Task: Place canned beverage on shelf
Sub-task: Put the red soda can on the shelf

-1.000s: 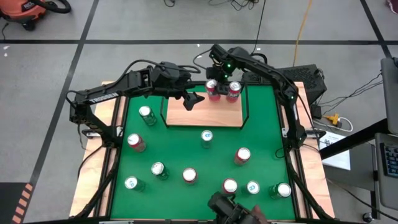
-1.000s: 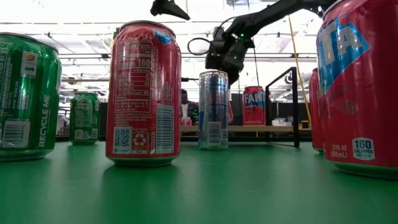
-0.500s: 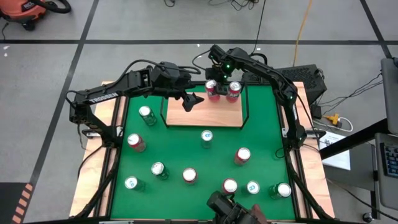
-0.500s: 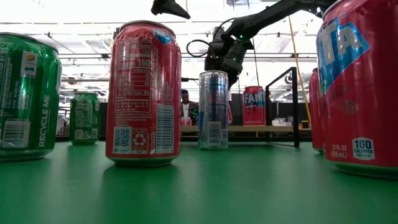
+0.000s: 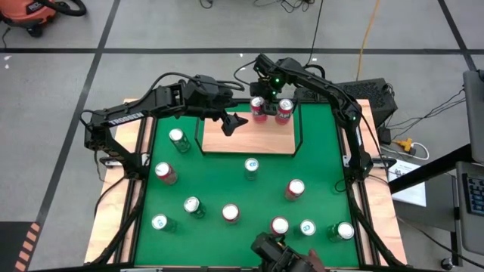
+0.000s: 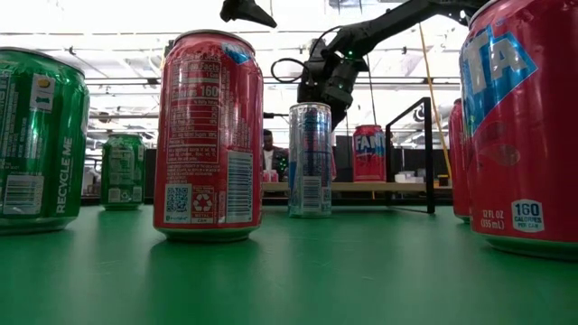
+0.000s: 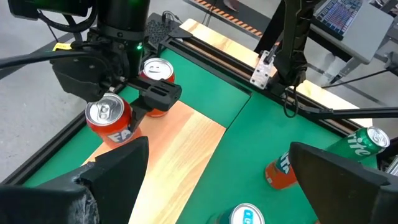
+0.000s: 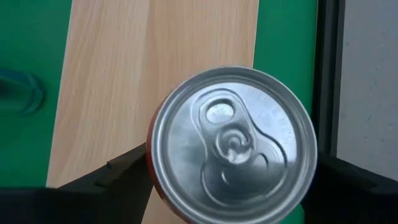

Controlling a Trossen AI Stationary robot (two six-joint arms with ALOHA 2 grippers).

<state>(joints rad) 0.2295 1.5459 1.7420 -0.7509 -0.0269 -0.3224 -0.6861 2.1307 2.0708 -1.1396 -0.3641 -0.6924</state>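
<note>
Shelf far edge occupied; near portion bare.

Two red cans [image 5: 271, 109] stand close together at the far end of the shelf [image 5: 249, 140], with the right gripper [image 5: 265, 94] directly over them. The left gripper [image 5: 233, 121] hangs above the shelf's left part. Scattered cans [image 5: 231, 213] crowd the green counter [image 5: 219, 181] nearer the front.

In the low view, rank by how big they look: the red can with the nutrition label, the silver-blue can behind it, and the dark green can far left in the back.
1. Red can
2. Silver-blue can
3. Dark green can
The order mostly follows nearness to the camera; true sizes may be alike.
</note>
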